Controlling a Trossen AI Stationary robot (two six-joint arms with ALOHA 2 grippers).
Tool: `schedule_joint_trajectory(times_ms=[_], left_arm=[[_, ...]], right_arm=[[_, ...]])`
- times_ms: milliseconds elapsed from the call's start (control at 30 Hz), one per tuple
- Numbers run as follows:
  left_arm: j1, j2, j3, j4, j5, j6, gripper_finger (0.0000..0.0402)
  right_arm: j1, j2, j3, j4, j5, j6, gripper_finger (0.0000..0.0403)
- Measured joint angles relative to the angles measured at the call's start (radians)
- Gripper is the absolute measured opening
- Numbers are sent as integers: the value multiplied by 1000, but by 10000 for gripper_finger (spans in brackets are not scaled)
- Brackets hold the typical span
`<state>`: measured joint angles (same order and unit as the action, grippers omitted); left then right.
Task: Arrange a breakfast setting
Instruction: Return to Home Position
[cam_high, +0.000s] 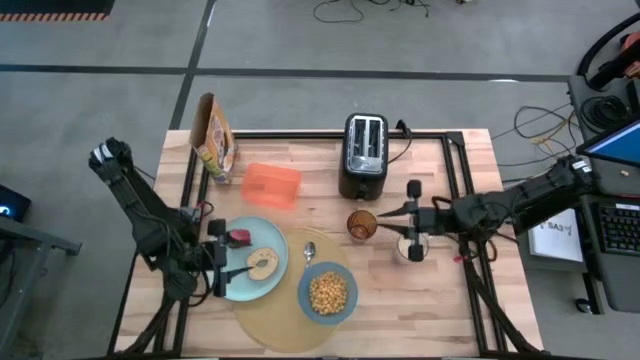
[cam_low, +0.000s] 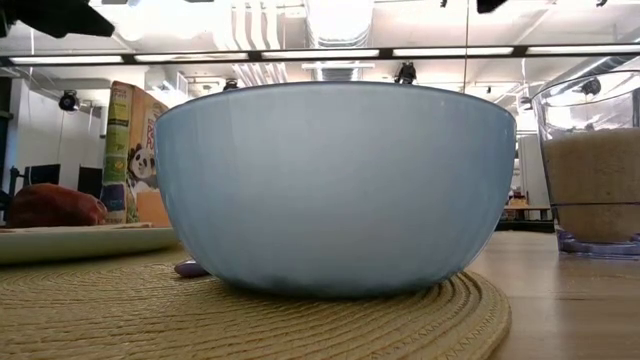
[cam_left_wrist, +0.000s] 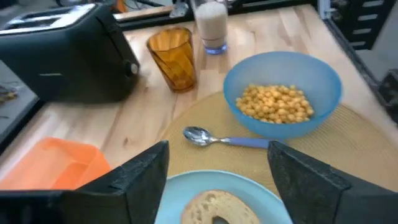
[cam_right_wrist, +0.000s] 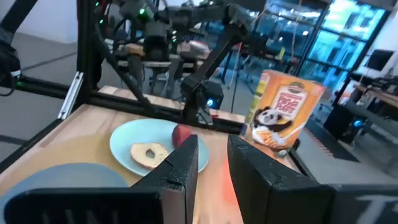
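The pale blue plate (cam_high: 238, 285) sits with its right part on the round tan placemat (cam_high: 285, 320) and carries the bagel (cam_high: 265, 263) and the red apple (cam_high: 240, 237). The blue bowl (cam_high: 328, 292) of yellow cereal (cam_left_wrist: 275, 102) stands on the mat. The spoon (cam_high: 309, 250) lies on the mat between plate and bowl. My left gripper (cam_high: 228, 258) is wide open and empty over the plate's left part, and it also shows in the left wrist view (cam_left_wrist: 217, 152). My right gripper (cam_high: 385, 212) hovers by the amber cup (cam_high: 362, 224), empty, with a narrow gap between its fingers (cam_right_wrist: 186, 155).
A black toaster (cam_high: 364, 155) stands at the back, with an orange box (cam_high: 272, 185) and a cereal box (cam_high: 215, 137) at the back left. A glass of pale drink (cam_high: 412, 248) stands right of the cup. Bare wood lies at the front right.
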<state>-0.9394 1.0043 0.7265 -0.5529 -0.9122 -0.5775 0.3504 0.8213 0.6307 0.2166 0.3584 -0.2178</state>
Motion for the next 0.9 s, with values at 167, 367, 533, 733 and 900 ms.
schedule_joint_trajectory(times_ms=[167,367,533,733,900], left_arm=[[8,-8,-69,132,-60,75,188],[24,-106,-204,357,-65,241,68],[96,-254,-306,453,-28,339,9],[222,-457,-406,466,91,422,5],[304,-598,-458,466,178,453,1]], right_arm=[[-18,-110,-118,85,0,-20,70],[-69,-214,-222,175,0,-19,63],[-134,-262,-240,178,-78,-13,63],[-212,-278,-243,171,-158,-5,63],[-247,-282,-259,138,-161,17,63]])
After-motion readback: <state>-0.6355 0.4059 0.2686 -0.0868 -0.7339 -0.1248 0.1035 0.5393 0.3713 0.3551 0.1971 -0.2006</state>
